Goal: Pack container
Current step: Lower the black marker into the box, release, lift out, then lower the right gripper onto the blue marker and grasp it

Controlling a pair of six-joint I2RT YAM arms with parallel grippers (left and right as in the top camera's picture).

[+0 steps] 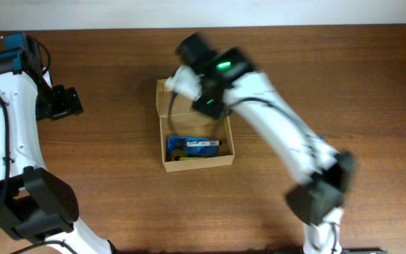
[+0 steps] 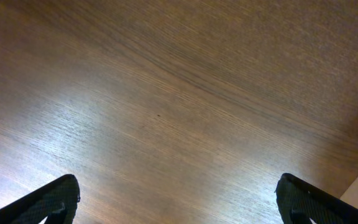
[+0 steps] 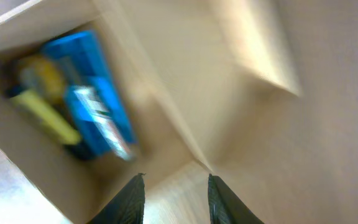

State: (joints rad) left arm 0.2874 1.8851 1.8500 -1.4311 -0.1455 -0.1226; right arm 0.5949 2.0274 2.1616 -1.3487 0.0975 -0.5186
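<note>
At the centre of the surface: the container (image 1: 199, 164) sits with its top uncovered, about midway between your two arms.
Contents: a blue case (image 1: 192, 145) and a yellow item (image 1: 189, 159) lie at the container's 6 o'clock end. The 12 o'clock half shows bare cardboard floor.
Right end effector (image 3: 174, 177): it hangs over the container's 12 o'clock end, looking down inside. Its fingers (image 3: 132, 199) stand close together with a narrow gap, and a cardboard edge runs towards that gap. The view is blurred, but it is holding nothing.
Left end effector (image 2: 178, 180): released, fingers wide apart, over bare surface well out at the container's 9 o'clock. It touches nothing.
Step in hand: judging by the goods already inside and the arm at the lid end, you are probably still loading.
Next move: take the right fingers to the item still lying on the surface at the container's 3 o'clock. Once everything is in, swing the flap from 12 o'clock towards 6 o'clock. You may need the left arm to steady the container's 9 o'clock wall so that it does not slide.
</note>
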